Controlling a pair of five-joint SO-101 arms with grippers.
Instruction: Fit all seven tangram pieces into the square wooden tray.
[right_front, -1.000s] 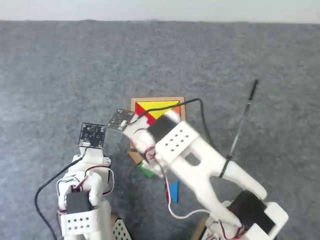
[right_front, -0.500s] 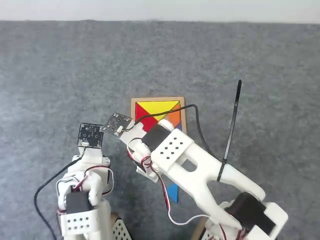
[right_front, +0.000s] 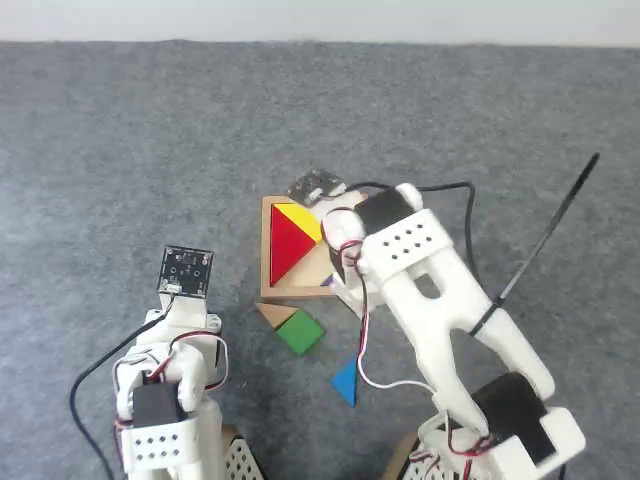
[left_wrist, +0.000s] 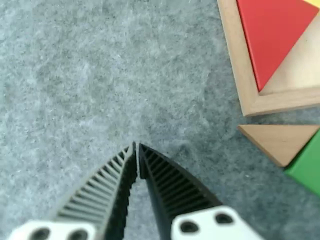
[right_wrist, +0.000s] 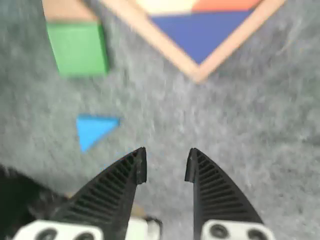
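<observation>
The square wooden tray (right_front: 266, 250) lies mid-table with a yellow piece (right_front: 300, 217) and a red triangle (right_front: 287, 245) in it; my right arm (right_front: 405, 250) covers its right side. The right wrist view shows a dark blue triangle (right_wrist: 205, 32) and an orange piece (right_wrist: 225, 5) inside the tray rim (right_wrist: 150, 35). My right gripper (right_wrist: 165, 165) is open and holds nothing, above the mat off a tray corner. On the mat lie a green square (right_front: 299, 331), a wood-coloured triangle (right_front: 272, 313) and a small light blue triangle (right_front: 346, 381). My left gripper (left_wrist: 136, 148) is shut and holds nothing, over the mat beside the tray (left_wrist: 235, 60).
Grey felt covers the whole table. The left arm's base (right_front: 165, 420) stands at the front left, the right arm's base (right_front: 500, 430) at the front right. A black cable tie (right_front: 545, 235) sticks out from the right arm. Open mat lies left of and behind the tray.
My right arm swung from the tray's near left corner to its right side, uncovering the red triangle, green square and wood-coloured triangle. The left arm has kept still.
</observation>
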